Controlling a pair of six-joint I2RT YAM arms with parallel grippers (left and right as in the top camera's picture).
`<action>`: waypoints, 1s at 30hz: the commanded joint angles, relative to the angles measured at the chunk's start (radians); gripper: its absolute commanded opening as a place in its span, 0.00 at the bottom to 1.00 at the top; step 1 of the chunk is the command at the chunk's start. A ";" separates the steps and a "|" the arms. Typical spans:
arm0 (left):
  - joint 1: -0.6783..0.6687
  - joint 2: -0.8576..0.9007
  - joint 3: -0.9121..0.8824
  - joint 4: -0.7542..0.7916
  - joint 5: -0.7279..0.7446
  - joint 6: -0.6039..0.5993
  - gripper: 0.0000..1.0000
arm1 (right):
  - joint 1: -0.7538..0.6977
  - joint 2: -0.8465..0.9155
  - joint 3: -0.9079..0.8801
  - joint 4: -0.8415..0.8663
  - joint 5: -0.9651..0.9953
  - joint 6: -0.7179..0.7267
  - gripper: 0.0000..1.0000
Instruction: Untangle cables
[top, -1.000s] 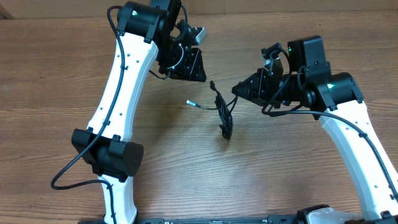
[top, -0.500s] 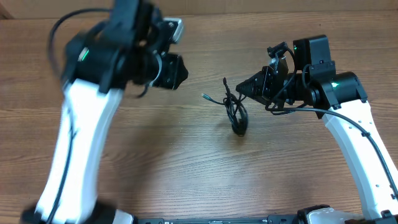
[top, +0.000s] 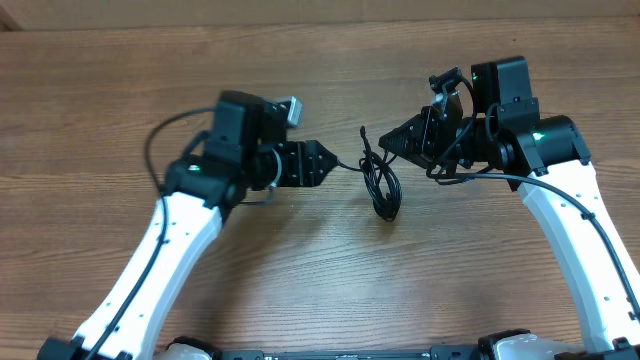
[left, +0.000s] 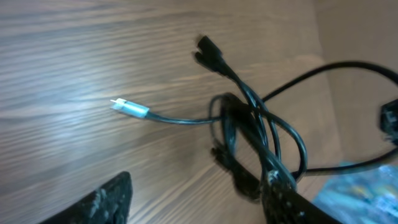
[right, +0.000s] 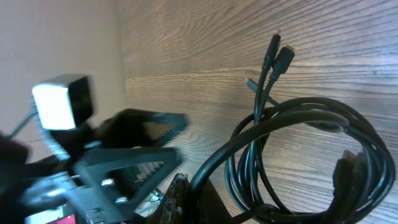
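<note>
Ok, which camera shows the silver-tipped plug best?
Left wrist: the silver-tipped plug hangs clear above the table, cord trailing to the bundle. Overhead it's too small to make out; right wrist shows mainly the bundle.

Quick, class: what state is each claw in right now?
Left claw: open, empty.
Right claw: closed on the cables.

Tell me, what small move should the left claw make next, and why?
Probably ease the open left claw forward and close on the silver-tipped plug. That end sticks out free in the air, ahead of its fingers, while the right claw seems to hold the cable bundle.
</note>
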 joint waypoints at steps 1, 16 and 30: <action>-0.057 0.042 -0.033 0.111 0.078 -0.136 0.61 | -0.002 -0.004 0.010 0.008 -0.017 0.016 0.04; -0.193 0.145 -0.033 0.367 0.078 -0.273 0.71 | -0.001 -0.004 0.010 -0.013 -0.017 0.015 0.04; -0.215 0.268 -0.033 0.425 0.124 -0.324 0.04 | -0.003 -0.004 0.010 -0.037 0.056 0.023 0.04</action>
